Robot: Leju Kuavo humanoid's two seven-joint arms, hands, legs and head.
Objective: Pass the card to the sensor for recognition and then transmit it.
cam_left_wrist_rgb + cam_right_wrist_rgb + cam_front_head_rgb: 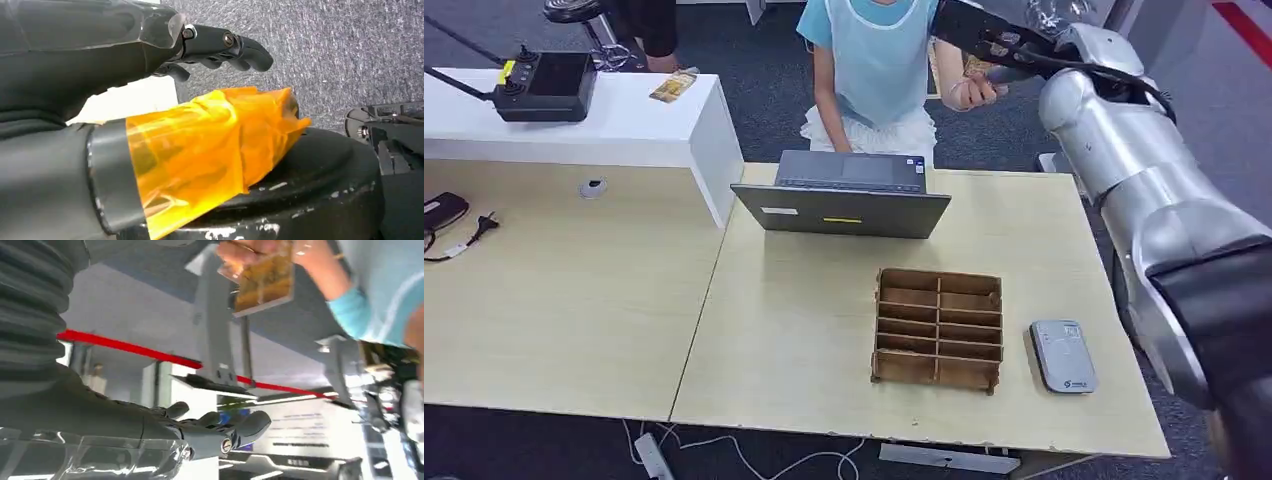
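Task looks early: card [264, 284] is w/ a person [879, 70], not w/ the robot. In the right wrist view the person's hand [245, 251] holds the card out, near the right robot hand [210, 432] but apart from it, no contact. In the head view the right arm reaches up toward the person's hand [972, 92] beyond the far edge of the tabletop [824, 330]; the robot hand itself is hard to make out there.

Right robot hand: fingers [250, 424] stretched out and apart, nothing in them, so wide and ready to receive.

Left robot hand [220, 47]: hangs low by the floor, fingers loosely extended w/ nothing between them. Orange film covers a thick round part near the fingers. Idle, by the look of it.

Sensor [1063, 355]: small grey pad flat on the tabletop, well below and nearer the robot than the right robot hand, just beside the wooden organiser [938, 327]. Nothing on it. Laptop [844, 195] sits btwn organiser and person.

Done so far, judging from this: arm extended for the handover, nothing more. Left to do: take the card, bring it down to the sensor for the read, then pass it on. Likely back to the person, though I can't tell who gets it.
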